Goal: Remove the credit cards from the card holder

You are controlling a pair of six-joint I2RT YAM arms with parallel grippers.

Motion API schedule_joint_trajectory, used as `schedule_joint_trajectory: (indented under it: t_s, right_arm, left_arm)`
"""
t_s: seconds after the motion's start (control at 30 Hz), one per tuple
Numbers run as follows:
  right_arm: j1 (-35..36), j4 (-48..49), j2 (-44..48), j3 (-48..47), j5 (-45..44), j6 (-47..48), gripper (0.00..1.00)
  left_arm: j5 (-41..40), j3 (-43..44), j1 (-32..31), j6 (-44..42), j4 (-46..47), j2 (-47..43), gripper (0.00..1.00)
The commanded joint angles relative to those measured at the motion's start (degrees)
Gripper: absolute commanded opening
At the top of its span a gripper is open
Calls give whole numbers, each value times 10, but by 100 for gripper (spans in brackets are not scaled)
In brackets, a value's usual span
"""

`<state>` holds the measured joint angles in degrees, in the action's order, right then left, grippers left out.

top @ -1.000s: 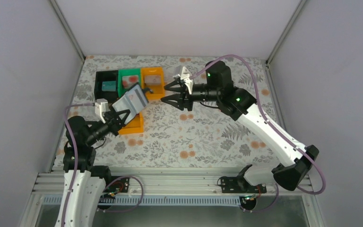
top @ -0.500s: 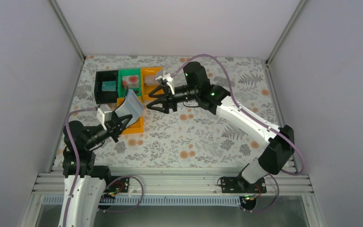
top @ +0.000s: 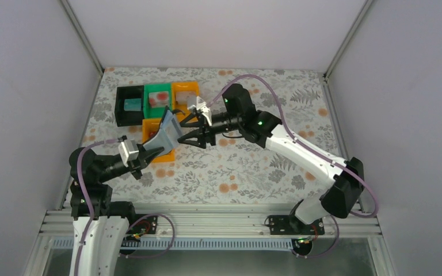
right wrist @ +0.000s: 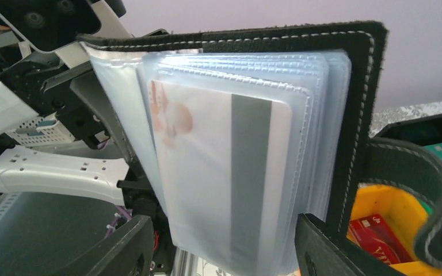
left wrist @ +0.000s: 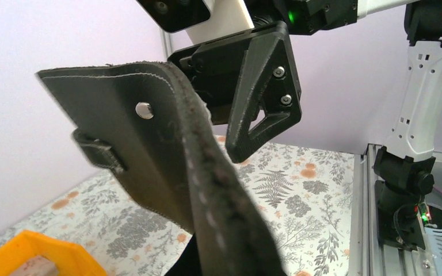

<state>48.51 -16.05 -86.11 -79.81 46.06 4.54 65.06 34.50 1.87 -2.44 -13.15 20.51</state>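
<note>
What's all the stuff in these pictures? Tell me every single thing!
holder: one, black with clear sleeves, held up above the table
white card: one, grey stripe, in the holder's front sleeve
teal card: one, in the black tray
whitish-red card: one, in the green tray
red card: one, in an orange tray
black tray: one, back row, left end
green tray: one, back row, middle
back orange tray: one, back row, right end
near orange tray: one, under the holder
table: one, flowery cloth
left gripper: black, shut on the holder
right gripper: black, open, both fingers in front of the holder's sleeves
</note>
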Motion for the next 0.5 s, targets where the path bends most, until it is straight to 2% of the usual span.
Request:
schedule_joint_trajectory:
  t_s: [0.0, 0.23, 0.37, 0.47]
  right_arm:
    - [6, 20, 37, 20, 11, 25, 62]
    - [8, 2, 47, 18, -24, 40, 62]
    - [8, 8, 57, 22, 9, 42, 52]
    - [9, -2, 62, 33, 7, 48, 51]
  left_arm:
    - [16, 23, 3, -50, -6, -2, 2]
    - [12, 27, 3, -54, -10, 1, 3]
    - [-14, 25, 3, -31, -1, 2, 2]
    - [-29, 23, 3, -19, 4, 1, 2]
